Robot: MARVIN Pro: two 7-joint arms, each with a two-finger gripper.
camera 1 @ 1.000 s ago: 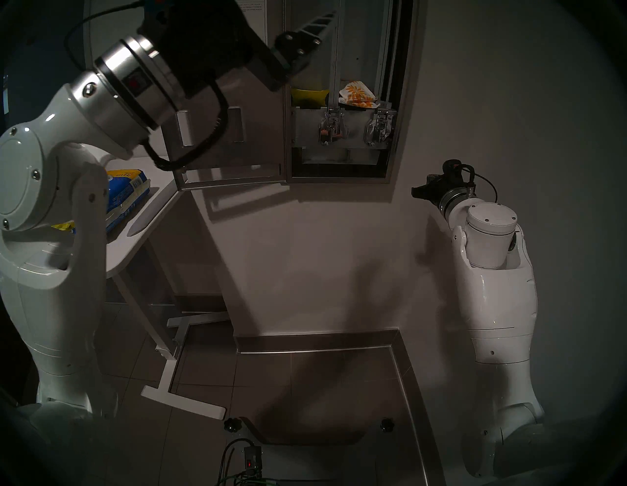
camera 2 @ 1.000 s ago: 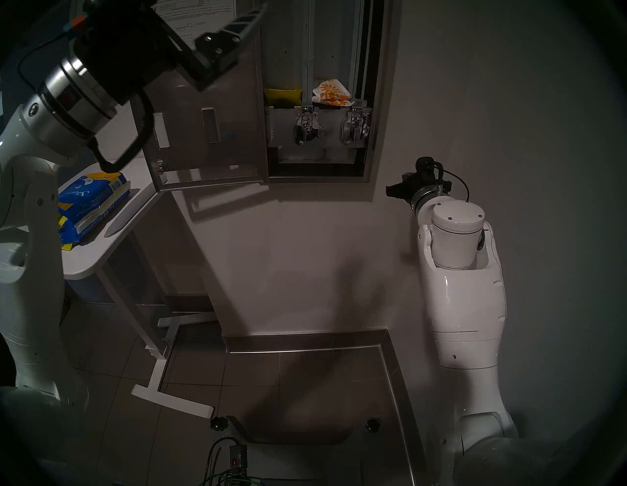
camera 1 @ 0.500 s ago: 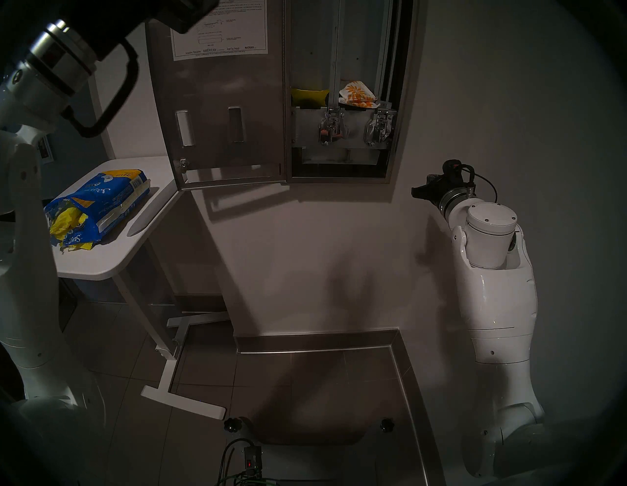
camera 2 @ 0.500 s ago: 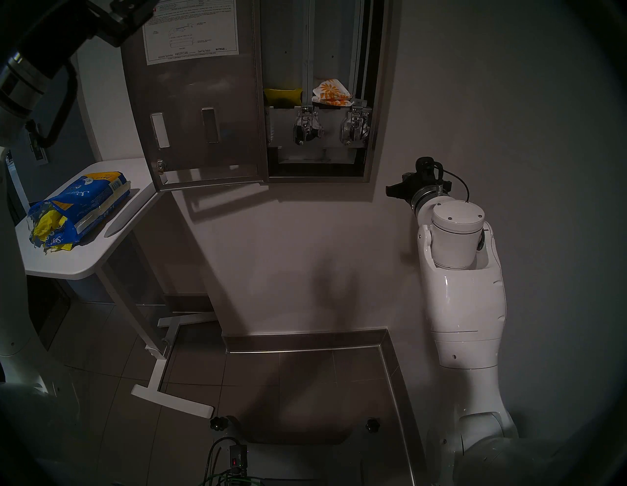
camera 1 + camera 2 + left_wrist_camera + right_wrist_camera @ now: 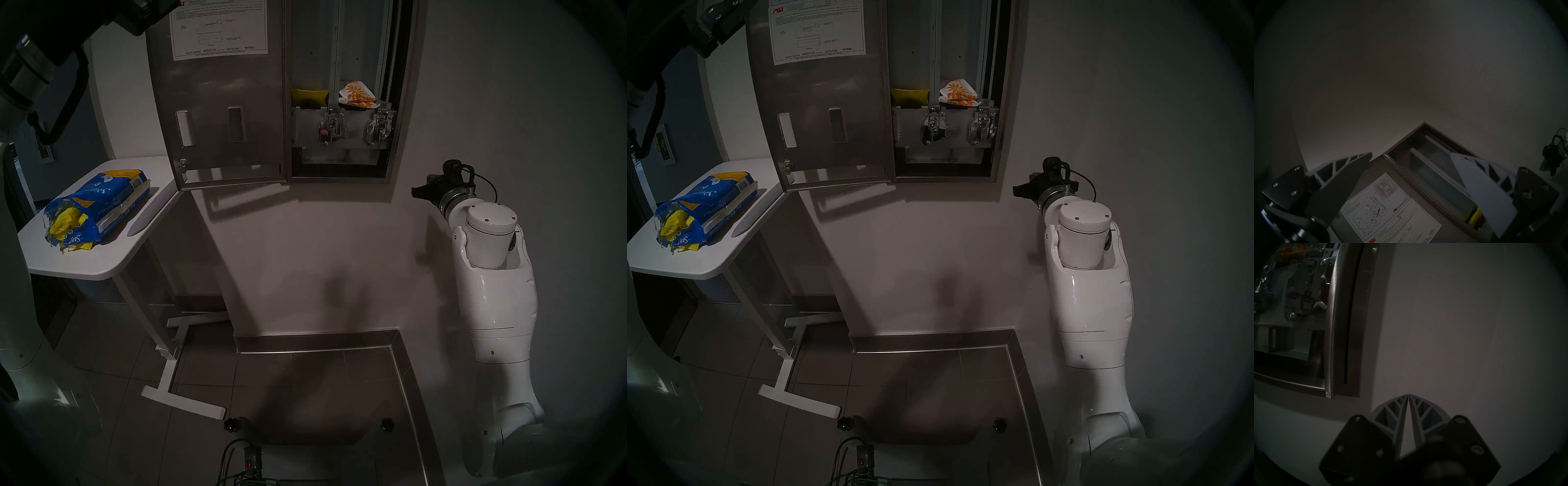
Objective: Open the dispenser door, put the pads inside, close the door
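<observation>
The tall brushed-steel dispenser door (image 5: 220, 101) is swung fully open to the left, its white instruction sheet (image 5: 219, 29) facing out; one bright yellow pad (image 5: 308, 96) is seen in the cabinet's left column, beside a white packet with orange flowers (image 5: 356, 93), while more yellow pads (image 5: 64, 222) spill from the torn blue printed bag (image 5: 101, 203) on the white side table (image 5: 88, 261). The left gripper (image 5: 1411, 158) is held wide and empty above the door; the right gripper (image 5: 1408, 394) is pinched together on nothing, near the wall
</observation>
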